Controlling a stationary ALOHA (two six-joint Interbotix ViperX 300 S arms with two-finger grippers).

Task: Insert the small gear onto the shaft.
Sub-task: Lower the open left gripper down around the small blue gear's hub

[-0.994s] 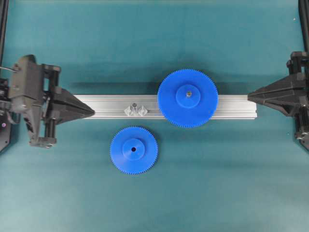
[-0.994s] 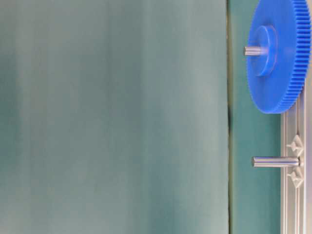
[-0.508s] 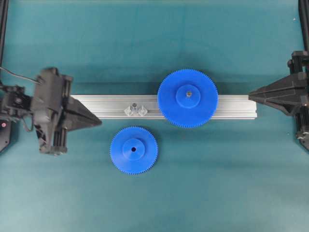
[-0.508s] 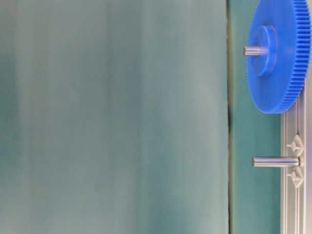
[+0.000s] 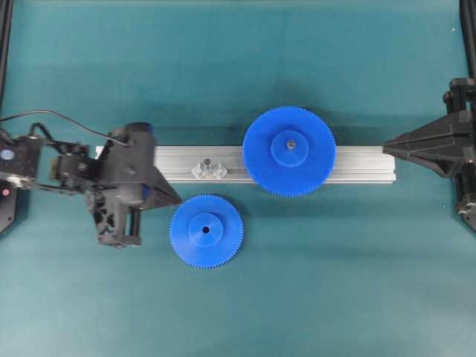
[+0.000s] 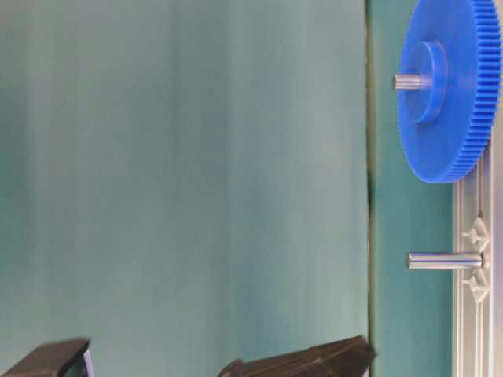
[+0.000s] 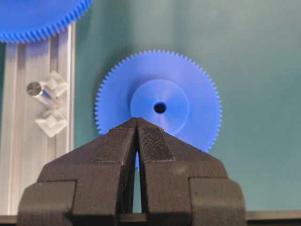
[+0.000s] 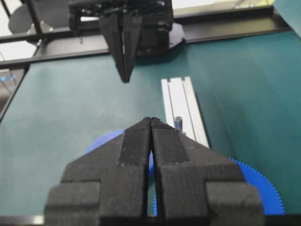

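Note:
The small gear (image 5: 206, 231) (image 7: 159, 103) lies flat on the teal mat, hub up, just in front of the rail. The shaft (image 5: 208, 165) (image 6: 444, 260) (image 7: 40, 92) (image 8: 178, 123) stands bare on its clear winged base on the rail, a little behind the gear. My left gripper (image 5: 177, 201) (image 7: 137, 120) is shut and empty. Its tip hovers at the gear's left rim and points at the hub. My right gripper (image 5: 385, 147) (image 8: 150, 119) is shut and empty at the rail's right end.
A bigger blue gear (image 5: 289, 151) (image 6: 448, 86) with a grey pin in its hub sits on the aluminium rail (image 5: 364, 165), to the right of the shaft. Black frame bars edge the mat on both sides.
My left arm has swung right and forward from the rail's left end to the small gear's rim, and now shows in the table-level view. The right arm and both gears are unmoved.

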